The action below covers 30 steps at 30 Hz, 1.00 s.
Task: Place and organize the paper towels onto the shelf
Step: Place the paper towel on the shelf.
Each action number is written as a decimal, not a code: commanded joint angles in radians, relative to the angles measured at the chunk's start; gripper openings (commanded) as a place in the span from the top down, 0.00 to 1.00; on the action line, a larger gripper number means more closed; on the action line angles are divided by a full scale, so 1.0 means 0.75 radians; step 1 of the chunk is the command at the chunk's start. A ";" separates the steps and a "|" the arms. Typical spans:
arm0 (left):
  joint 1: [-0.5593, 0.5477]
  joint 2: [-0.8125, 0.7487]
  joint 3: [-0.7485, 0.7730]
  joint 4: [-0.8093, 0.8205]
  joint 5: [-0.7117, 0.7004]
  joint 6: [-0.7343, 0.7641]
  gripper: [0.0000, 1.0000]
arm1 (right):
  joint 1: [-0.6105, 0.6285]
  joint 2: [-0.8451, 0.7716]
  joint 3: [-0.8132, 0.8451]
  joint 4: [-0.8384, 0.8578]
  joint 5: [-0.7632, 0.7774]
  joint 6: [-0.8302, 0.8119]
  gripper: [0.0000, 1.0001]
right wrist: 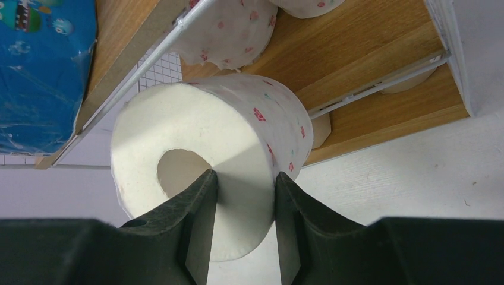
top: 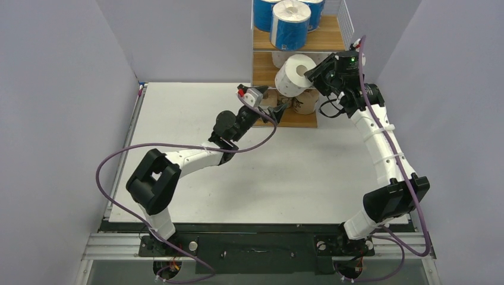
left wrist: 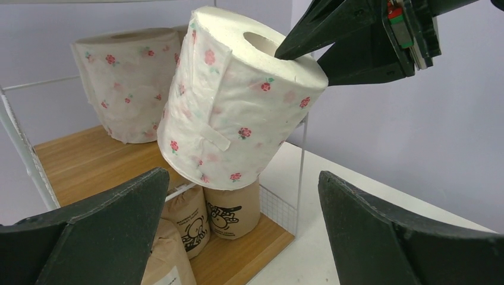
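My right gripper [top: 312,72] [right wrist: 243,178] is shut on a white toilet paper roll with pink dots [top: 294,74] [right wrist: 238,119] [left wrist: 238,101]. One finger is inside the core and the other presses the outer wrap. The roll hangs tilted in front of the shelf's [top: 324,40] middle tier. Another dotted roll [left wrist: 128,83] [right wrist: 232,35] stands on that tier. Blue rolls [top: 290,24] [right wrist: 41,65] fill the top tier, and brown kraft rolls [top: 306,102] [left wrist: 232,211] sit on the bottom board. My left gripper [top: 284,105] [left wrist: 241,178] is wide open just below the held roll and holds nothing.
The shelf has white wire mesh sides [left wrist: 278,208] and a wire front rail [right wrist: 178,29]. It stands at the far edge of the white table [top: 196,119]. Grey walls enclose both sides. Purple cables [top: 119,157] loop off the arms.
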 commanded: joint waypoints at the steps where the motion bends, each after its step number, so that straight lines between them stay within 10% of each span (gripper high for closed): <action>1: 0.009 0.046 0.104 0.052 -0.069 0.050 0.04 | 0.002 0.019 0.094 0.134 -0.015 0.038 0.72; 30: 0.016 0.174 0.197 0.185 -0.218 0.068 0.04 | 0.098 0.179 0.217 0.166 -0.011 0.081 0.71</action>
